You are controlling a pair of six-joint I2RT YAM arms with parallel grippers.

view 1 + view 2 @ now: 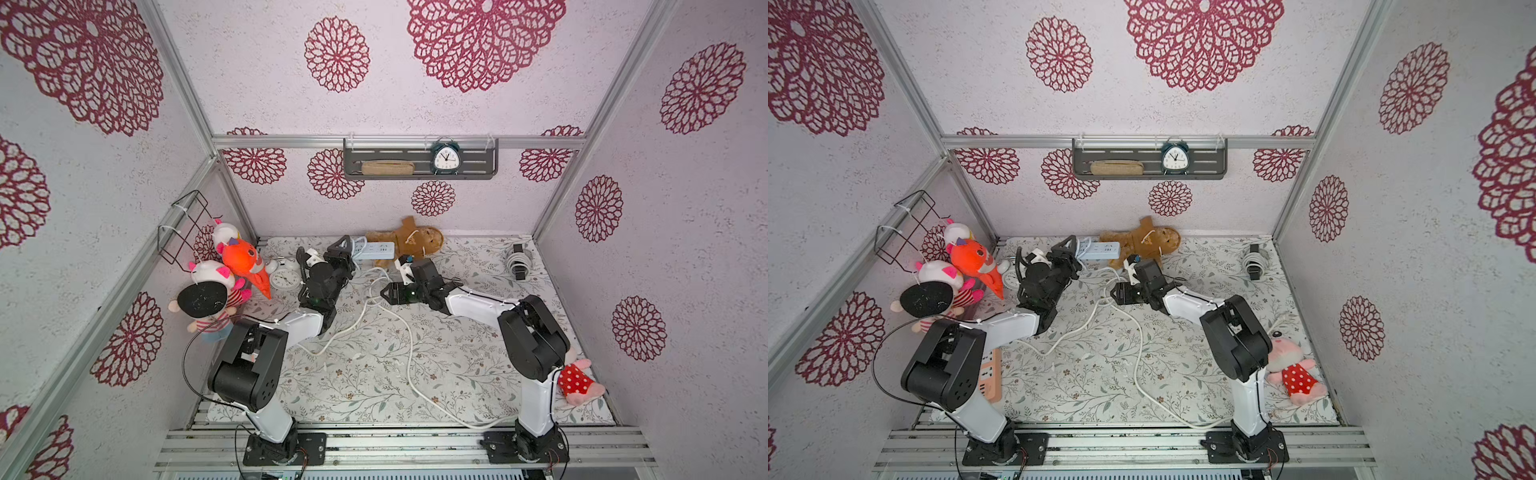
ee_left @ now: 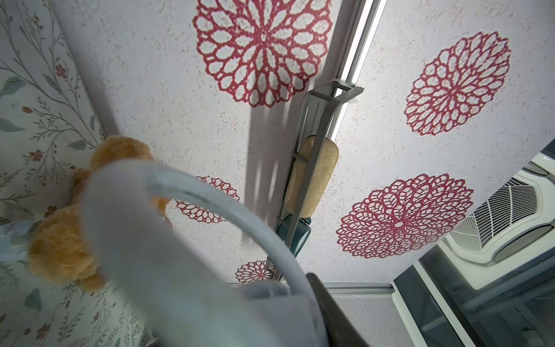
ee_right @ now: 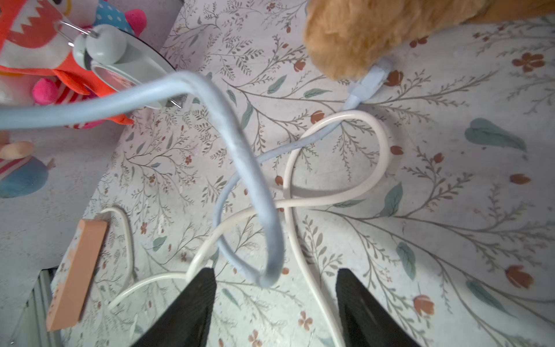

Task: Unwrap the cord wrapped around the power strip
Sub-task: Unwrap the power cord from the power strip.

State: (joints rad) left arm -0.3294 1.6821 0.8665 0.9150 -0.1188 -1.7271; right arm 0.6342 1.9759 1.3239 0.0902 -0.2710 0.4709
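- I'm seeing the left gripper (image 1: 350, 246) clamping the left end of the power strip (image 1: 380, 250), which is sitting far-centre, just beside the brown plush (image 1: 417, 239);
- right gripper (image 3: 271, 303) is hanging wide open; blue cord (image 3: 244, 156) is looping loose between its jaws, crossing a white cable (image 3: 384, 153)

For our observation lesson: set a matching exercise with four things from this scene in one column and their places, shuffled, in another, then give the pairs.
1. teal alarm clock
2. white alarm clock
3. gingerbread plush
4. coiled cable

A. far right part of the table
B. on the wall shelf
C. beside the orange plush
D. at the back, next to the power strip

Pairs: 1-B, 2-C, 3-D, 4-A
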